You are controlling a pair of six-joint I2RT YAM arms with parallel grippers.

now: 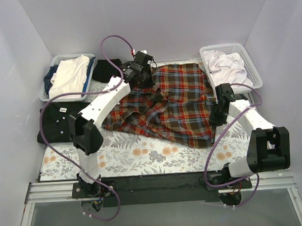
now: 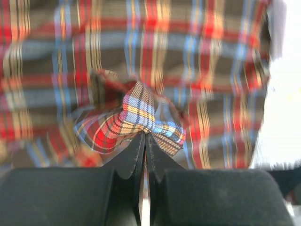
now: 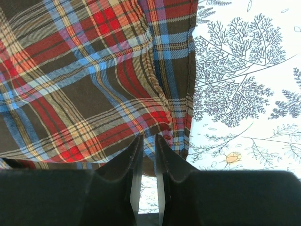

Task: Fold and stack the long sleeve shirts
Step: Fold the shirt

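One tartan shirt (image 1: 166, 104), soft, rumpled, on fern-print tablecloth (image 1: 138, 154). Bunched fold pinched in left gripper (image 2: 145, 134); hem under slightly open right gripper (image 3: 148, 137)

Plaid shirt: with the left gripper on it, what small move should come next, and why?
Probably open the left gripper to let the fold drop, and keep the right one near the edge. The left gripper is shut on a bunched fold of the plaid shirt, the right gripper is slightly open near its edge, and the cloth between lies rumpled.
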